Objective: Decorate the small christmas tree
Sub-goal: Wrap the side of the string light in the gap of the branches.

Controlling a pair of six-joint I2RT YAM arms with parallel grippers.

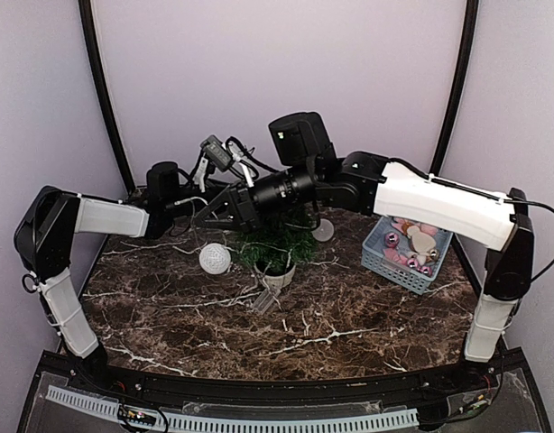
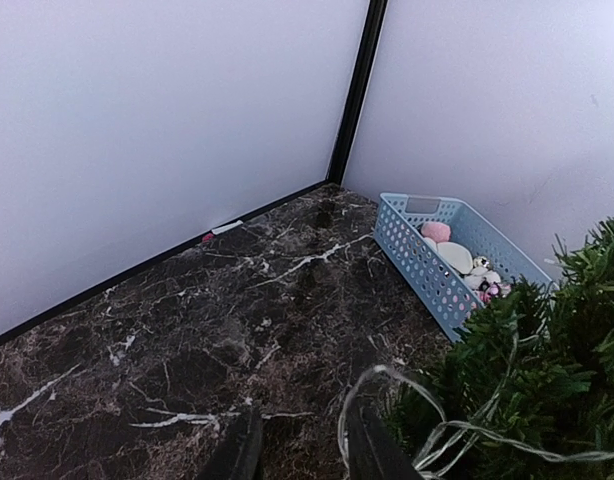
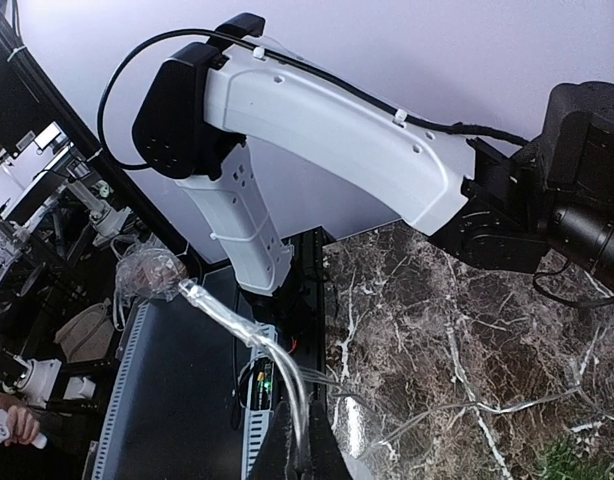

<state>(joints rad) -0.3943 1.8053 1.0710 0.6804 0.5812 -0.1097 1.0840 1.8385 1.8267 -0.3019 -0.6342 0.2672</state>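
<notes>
tree: small christmas tree [image 1: 275, 248] is standing upright mid marble table [image 1: 169, 316], a bit toward the far edge
left gripper [image 2: 305, 428]: hanging loose and empty, with the tree sitting just to its right
right gripper [image 3: 299, 455]: pinching the light string [image 3: 237, 322] that's running off the tree
writing: not seeing anything readable

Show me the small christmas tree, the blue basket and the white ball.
small christmas tree [image 1: 275, 247]: top external view, on its green branches.
blue basket [image 1: 396, 269]: top external view, on its near wall.
white ball [image 1: 215, 258]: top external view, on its middle.
</notes>
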